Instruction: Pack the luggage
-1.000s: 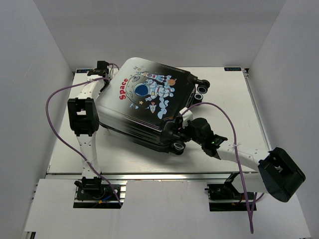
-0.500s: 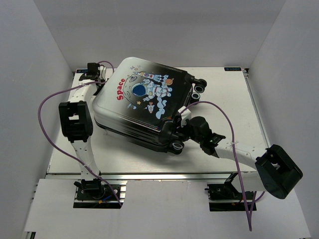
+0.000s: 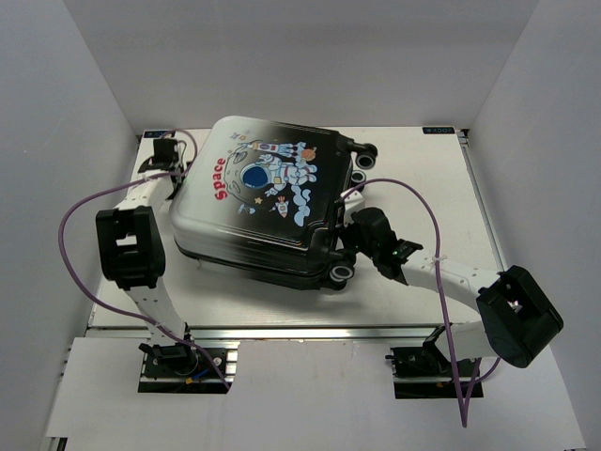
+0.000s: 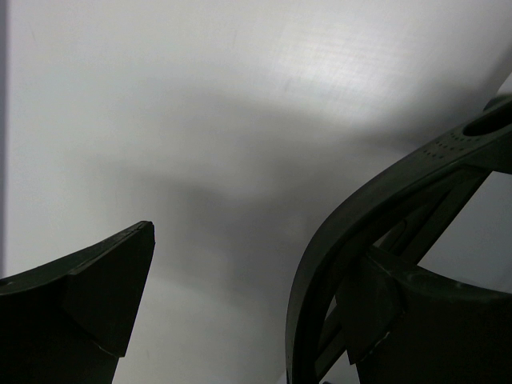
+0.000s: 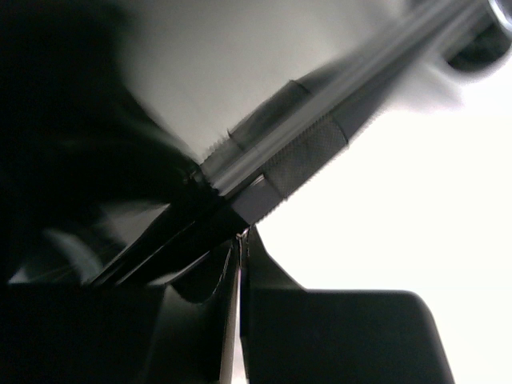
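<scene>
glossy, rounded hard-shell luggage lies flat. the left gripper gapes wide beside its far-left corner. the right gripper sits pinched shut at its wheeled end.

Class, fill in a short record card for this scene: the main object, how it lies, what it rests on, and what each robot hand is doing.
Object: luggage, a small hard-shell suitcase with an astronaut print and the red word "Space"
Pose: lying print side up, lid shut, wheels toward the right arm
Support: table
Left hand: open, holding nothing, near the table's far left corner beside the suitcase
Right hand: shut, at the suitcase's wheeled end; whether it pinches anything is unclear
</scene>
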You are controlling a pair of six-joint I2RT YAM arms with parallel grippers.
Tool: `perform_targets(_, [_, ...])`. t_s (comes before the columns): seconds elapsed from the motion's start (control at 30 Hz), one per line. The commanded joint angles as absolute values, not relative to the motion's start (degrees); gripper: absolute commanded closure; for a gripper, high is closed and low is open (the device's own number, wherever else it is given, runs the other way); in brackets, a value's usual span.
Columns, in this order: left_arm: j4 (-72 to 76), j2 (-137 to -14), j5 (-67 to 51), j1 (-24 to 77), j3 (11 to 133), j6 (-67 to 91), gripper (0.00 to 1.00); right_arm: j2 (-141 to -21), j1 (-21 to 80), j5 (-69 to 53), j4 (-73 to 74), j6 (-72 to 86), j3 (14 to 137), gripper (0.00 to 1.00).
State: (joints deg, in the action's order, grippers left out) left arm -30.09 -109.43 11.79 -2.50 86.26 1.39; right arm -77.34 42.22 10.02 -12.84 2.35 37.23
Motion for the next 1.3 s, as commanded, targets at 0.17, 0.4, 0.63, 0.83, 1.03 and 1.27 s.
perform_targets(0.17, [-26.98,-89.03,-19.77,5.98,72.87,14.68,0.02,-82.0,39.47,10.9,-15.82,0.88,48.86,1.0])
perform_targets(0.4, [-24.54,-89.74,-19.49,2.13,66.71,21.42,0.02,-81.03,36.92,6.25,-14.5,1.14,48.08,1.0])
perform_targets(0.63, [-23.29,-89.12,-27.94,-1.84,76.44,25.4,0.02,-79.98,36.56,4.57,-14.5,0.7,47.55,1.0])
perform_targets(0.83, [-25.85,-89.73,-37.14,-5.09,89.47,24.87,0.02,-79.89,36.83,2.64,-15.29,0.7,46.58,1.0])
perform_targets(1.03, [-29.09,-87.81,-28.05,-5.63,88.86,25.58,0.02,-79.54,37.0,2.9,-15.56,0.27,46.49,1.0])
perform_targets(1.27, [-38.57,-73.61,-13.28,-4.31,81.32,28.37,0.02,-78.75,39.2,2.28,-15.38,-2.02,45.62,1.0])
